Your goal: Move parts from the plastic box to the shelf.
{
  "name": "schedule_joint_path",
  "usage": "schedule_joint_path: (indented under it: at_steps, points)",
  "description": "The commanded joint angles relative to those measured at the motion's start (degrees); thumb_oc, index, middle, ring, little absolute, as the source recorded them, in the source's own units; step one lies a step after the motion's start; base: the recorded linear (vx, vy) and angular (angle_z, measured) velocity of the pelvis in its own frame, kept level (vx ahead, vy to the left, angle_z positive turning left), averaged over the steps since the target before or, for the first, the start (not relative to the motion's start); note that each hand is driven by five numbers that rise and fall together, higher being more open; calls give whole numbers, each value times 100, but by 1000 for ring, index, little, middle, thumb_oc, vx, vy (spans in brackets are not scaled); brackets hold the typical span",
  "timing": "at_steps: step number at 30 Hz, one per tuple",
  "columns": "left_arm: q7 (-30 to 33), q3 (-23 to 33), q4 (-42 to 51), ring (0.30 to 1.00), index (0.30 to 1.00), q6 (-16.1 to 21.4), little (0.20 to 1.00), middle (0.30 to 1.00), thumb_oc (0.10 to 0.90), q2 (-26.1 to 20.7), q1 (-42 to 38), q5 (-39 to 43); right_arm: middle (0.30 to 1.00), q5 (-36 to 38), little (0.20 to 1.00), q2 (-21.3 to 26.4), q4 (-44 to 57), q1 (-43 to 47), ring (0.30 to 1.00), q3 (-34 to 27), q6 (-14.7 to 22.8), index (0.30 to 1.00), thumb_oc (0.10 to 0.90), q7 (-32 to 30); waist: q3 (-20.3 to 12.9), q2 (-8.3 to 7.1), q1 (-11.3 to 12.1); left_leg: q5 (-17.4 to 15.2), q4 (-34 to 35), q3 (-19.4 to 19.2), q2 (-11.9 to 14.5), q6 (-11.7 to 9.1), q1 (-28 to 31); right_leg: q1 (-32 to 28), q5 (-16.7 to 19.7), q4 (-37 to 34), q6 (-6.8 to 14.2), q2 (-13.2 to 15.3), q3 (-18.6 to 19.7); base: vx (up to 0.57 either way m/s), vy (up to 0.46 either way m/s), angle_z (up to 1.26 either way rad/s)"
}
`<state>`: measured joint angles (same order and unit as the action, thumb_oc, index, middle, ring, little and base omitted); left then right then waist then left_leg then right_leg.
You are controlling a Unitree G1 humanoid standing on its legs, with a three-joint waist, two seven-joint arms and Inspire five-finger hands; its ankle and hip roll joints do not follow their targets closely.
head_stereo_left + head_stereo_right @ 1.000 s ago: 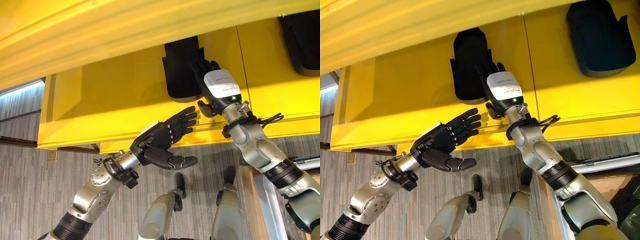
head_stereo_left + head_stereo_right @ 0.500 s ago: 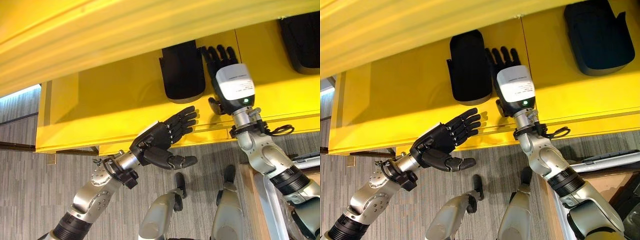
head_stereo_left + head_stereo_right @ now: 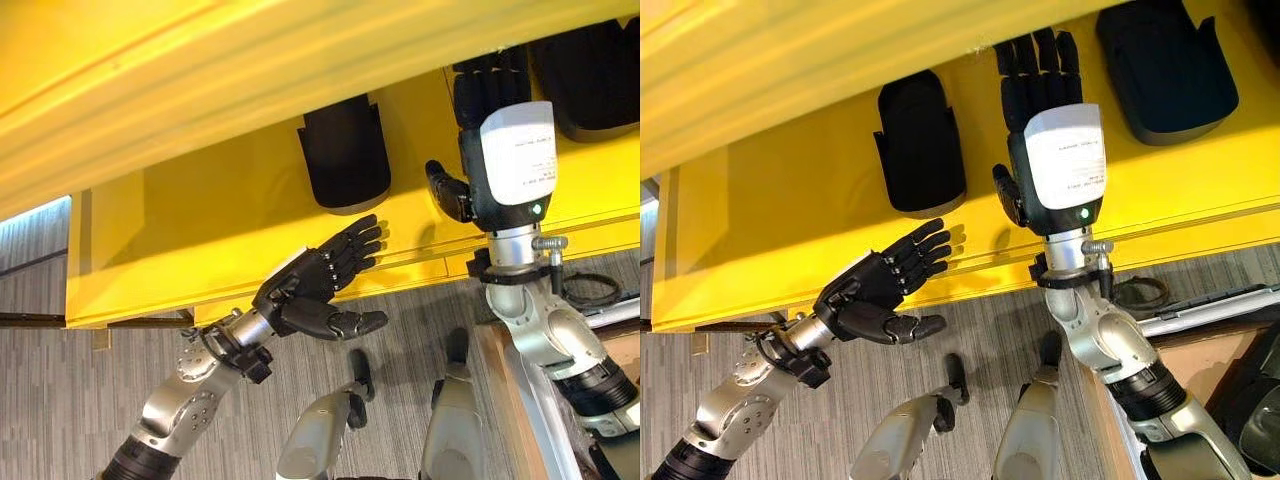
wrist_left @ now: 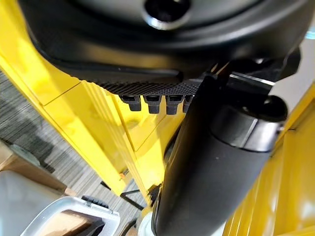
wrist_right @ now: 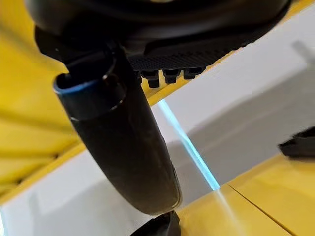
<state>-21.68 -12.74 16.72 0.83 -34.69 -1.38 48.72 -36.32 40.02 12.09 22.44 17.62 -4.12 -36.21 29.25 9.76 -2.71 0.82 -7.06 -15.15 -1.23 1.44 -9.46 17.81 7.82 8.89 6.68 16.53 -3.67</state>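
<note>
Right eye view: right hand [image 3: 1040, 90] (open) above shelf [image 3: 790, 200].

At least three parts lie on the shelf [image 3: 790, 220]: one part [image 3: 919, 145] toward the shelf's left half, a second part [image 3: 1164, 68] toward its right end, well apart, and a third cut off at the right edge of the view. The right hand [image 3: 1050, 130] is raised over the shelf between the first two parts, fingers straight, touching neither. The left hand [image 3: 883, 291] hangs at the shelf's front edge, below and just left of the first part, fingers spread. The corner of a plastic box [image 3: 1200, 310] lies below the shelf's right end, beside the right arm.
</note>
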Motion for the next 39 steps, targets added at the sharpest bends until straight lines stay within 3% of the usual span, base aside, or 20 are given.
schedule_joint_path:
  at_steps: [1, 3, 4, 8, 9, 13, 14, 16, 19, 22, 23, 25, 26, 27, 28, 29, 31, 33, 37, 39]
  points:
    - [-16, 587, 1033, 1000, 1000, 864, 1000, 1000, 900, 242, 300, 416, 1000, 518, 1000, 224, 1020, -322, 1000, -758, 351, 1000, 900, -169, -145, 352, -246, -640, -313, 321, -2, 22, 106, -397, -1235, 788, -145, -211, -44, 11, 79, -10]
    - [-159, 879, 987, 1000, 1000, 867, 1000, 1000, 900, 278, 682, 550, 1000, 865, 1000, 259, 1125, -1241, 1000, -1130, 670, 1000, 900, 243, -236, 211, -378, -666, -180, 217, 67, 45, 310, -558, -1188, 602, -94, -261, -67, 57, 80, -9]
    - [-371, 1145, 945, 1000, 1000, 848, 1000, 1000, 900, 266, 1073, 627, 1000, 1174, 1000, 330, 1291, -2078, 1000, -1504, 994, 1000, 900, 540, -340, 46, -514, -682, -65, 135, 151, 46, 497, -725, -1163, 444, -21, -310, -65, 82, 79, -6]
    - [-753, 1529, 939, 1000, 1000, 854, 1000, 1000, 900, 73, 1819, 794, 1000, 2319, 1000, 545, 1648, -3917, 1000, -2666, 1687, 1000, 900, 1161, -614, -415, -797, -704, 163, -93, 288, 89, 772, -955, -943, 41, 130, -424, 46, 4, 73, -19]
    - [-872, 1584, 961, 1000, 1000, 833, 1000, 1000, 900, -2, 1960, 804, 1000, 2664, 1000, 577, 1742, -4294, 1000, -2941, 1719, 1000, 900, 1306, -687, -550, -860, -721, 220, -155, 306, 99, 810, -985, -860, -82, 180, -450, 75, -55, 40, -28]
    - [-1055, 1479, 992, 1000, 1000, 819, 1000, 1000, 900, -119, 2095, 735, 1000, 3133, 1000, 587, 1827, -4893, 1000, -3367, 1658, 1000, 900, 1411, -803, -745, -977, -706, 371, -276, 336, 134, 944, -1026, -627, -334, 298, -466, 132, -39, 73, -27]
    - [-905, 1156, 968, 1000, 1000, 837, 1000, 1000, 900, -164, 2185, 588, 1000, 3422, 1000, 565, 1733, -5372, 1000, -3545, 1778, 1000, 900, 1496, -975, -970, -1191, -644, 757, -559, 358, 79, 1242, -905, 41, -915, 587, -374, 322, -37, 132, -42]
    - [-843, 979, 929, 1000, 1000, 770, 1000, 1000, 900, -283, 2155, 325, 1000, 3476, 1000, 391, 1618, -5518, 1000, -3467, 2025, 1000, 900, 1563, -1067, -1061, -1268, -715, 1002, -673, 481, 25, 1513, -697, 230, -853, 754, -316, 322, -5, 75, -68]
    - [-676, 912, 895, 1000, 1000, 654, 1000, 1000, 900, -377, 2191, 259, 1000, 3571, 1000, 376, 1638, -5661, 1000, -3476, 2186, 1000, 900, 1679, -1203, -1156, -1287, -638, 1140, -964, 600, 57, 1627, -745, -3, -561, 759, -450, 76, -84, -68, -66]
    - [-350, 743, 889, 1000, 1000, 670, 1000, 1000, 900, -592, 2209, 405, 1000, 3462, 1000, 513, 1771, -5868, 1000, -3539, 2328, 1000, 900, 1565, -1393, -1187, -1145, -584, 918, -1039, 715, 195, 1402, -908, -406, 618, 477, -374, -209, -223, -175, -99]
    - [-328, 700, 869, 1000, 1000, 709, 1000, 1000, 900, -654, 2222, 482, 1000, 3455, 1000, 641, 1826, -5839, 1000, -3559, 2214, 1000, 900, 1422, -1426, -1168, -1036, -612, 641, -1083, 823, 224, 1153, -1023, -660, 1214, 308, -241, -271, -314, -221, -79]
    - [-347, 720, 882, 1000, 1000, 747, 1000, 1000, 900, -693, 2250, 504, 1000, 3489, 1000, 746, 1849, -5747, 1000, -3574, 2064, 1000, 900, 1345, -1458, -1182, -923, -639, 366, -1140, 915, 210, 879, -1197, -797, 1420, 232, -91, -353, -289, -250, -32]
    - [-397, 754, 874, 1000, 1000, 753, 1000, 1000, 900, -725, 2297, 586, 1000, 3507, 1000, 872, 1822, -5609, 1000, -3550, 1936, 1000, 900, 1261, -1501, -1197, -793, -597, 172, -1208, 1024, 164, 633, -1508, -860, 1460, 216, 45, -466, -415, -492, -49]
    - [-414, 805, 877, 1000, 1000, 703, 1000, 1000, 900, -797, 2269, 692, 1000, 3472, 1000, 1052, 1736, -5359, 1000, -3507, 1725, 1000, 900, 1087, -1514, -1197, -656, -434, -19, -1168, 1273, -19, 291, -1793, -1116, 1324, 161, 78, -610, -409, -590, -65]
    - [-516, 876, 884, 1000, 1000, 640, 1000, 1000, 900, -775, 2296, 751, 1000, 3482, 1000, 1123, 1695, -5291, 1000, -3556, 1575, 1000, 900, 1112, -1468, -1168, -618, -216, -75, -1035, 1542, -234, 143, -1931, -1658, 1176, 86, -117, -639, -306, -502, -58]
    - [-526, 889, 888, 1000, 1000, 628, 1000, 1000, 900, -768, 2301, 758, 1000, 3489, 1000, 1131, 1696, -5284, 1000, -3562, 1560, 1000, 900, 1118, -1452, -1156, -632, -181, -90, -1002, 1590, -277, 130, -1954, -1713, 1170, 55, -156, -665, -214, -411, -47]
    - [-568, 987, 919, 1000, 1000, 649, 1000, 1000, 900, -673, 2321, 861, 1000, 3351, 1000, 1289, 1724, -5212, 1000, -3615, 1506, 1000, 900, 1097, -1366, -1082, -596, 252, 79, -850, 2010, -579, 162, -2025, -2135, 984, -85, -484, -841, -308, -454, -3]
    - [-505, 999, 901, 1000, 1000, 642, 1000, 1000, 900, -607, 2231, 869, 1000, 3330, 1000, 1391, 1732, -5094, 1000, -3586, 1304, 1000, 900, 1129, -1291, -1027, -603, 463, 318, -745, 2146, -668, 263, -1895, -2216, 1112, -212, -620, -868, -316, -329, 1]
    - [-99, 802, 650, 1000, 1000, 872, 1000, 1000, 900, -372, 1952, 799, 1000, 3235, 1000, 1694, 1451, -4297, 1000, -3092, 1081, 1000, 900, 1214, -1192, -1087, -644, 971, 892, -325, 2459, -837, 745, -1616, -2248, 1280, -508, -951, -675, -249, -244, -15]
    - [193, 666, 391, 1000, 1000, 1072, 1000, 1000, 900, -151, 1690, 725, 1000, 3254, 1000, 1771, 1082, -3379, 1000, -2416, 934, 1000, 900, 1452, -1181, -1060, -538, 1287, 794, 166, 2518, -837, 680, -1489, -2094, 1101, -655, -1126, -475, -239, -146, -62]
